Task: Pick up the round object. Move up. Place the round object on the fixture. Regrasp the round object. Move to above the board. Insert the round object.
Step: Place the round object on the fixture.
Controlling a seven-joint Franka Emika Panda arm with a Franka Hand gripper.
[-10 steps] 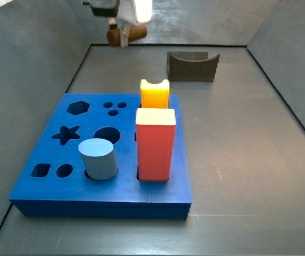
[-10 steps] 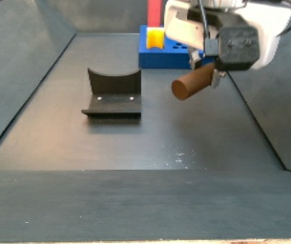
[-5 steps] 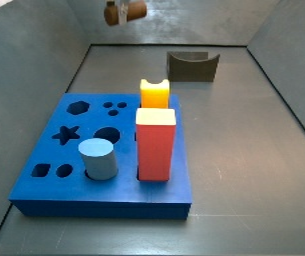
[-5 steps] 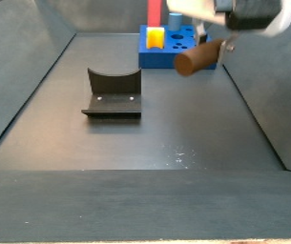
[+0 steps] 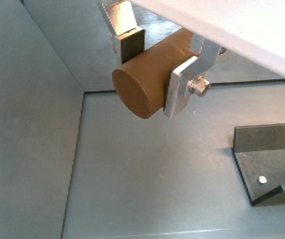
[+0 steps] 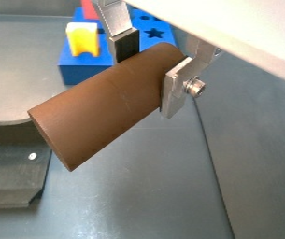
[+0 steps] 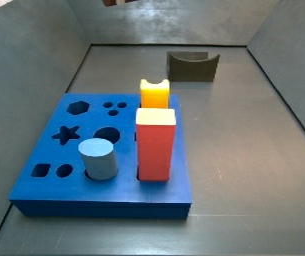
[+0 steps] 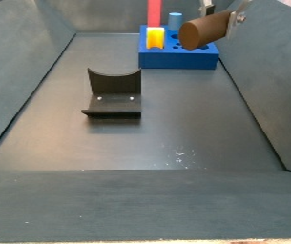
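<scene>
Board [image 7: 75, 150]: large, blue, low on the floor, well below and apart from the fingers; red block [image 7: 155, 145], yellow piece [image 7: 155, 93], light-blue cylinder [image 7: 97, 159] standing in it. Fixture [image 8: 112, 93]: dark, notched, empty, also well below the fingers, off to the side. Round object [image 6: 101, 107]: brown peg, raised high, pinched crosswise between the gripper [image 5: 157, 61] plates, long end jutting past the fingers [image 6: 178, 86]. Judged step: lifting, then carrying to the fixture. Best done slowly, peg axis aligned with the notch, descent straight, release only once seated.
</scene>
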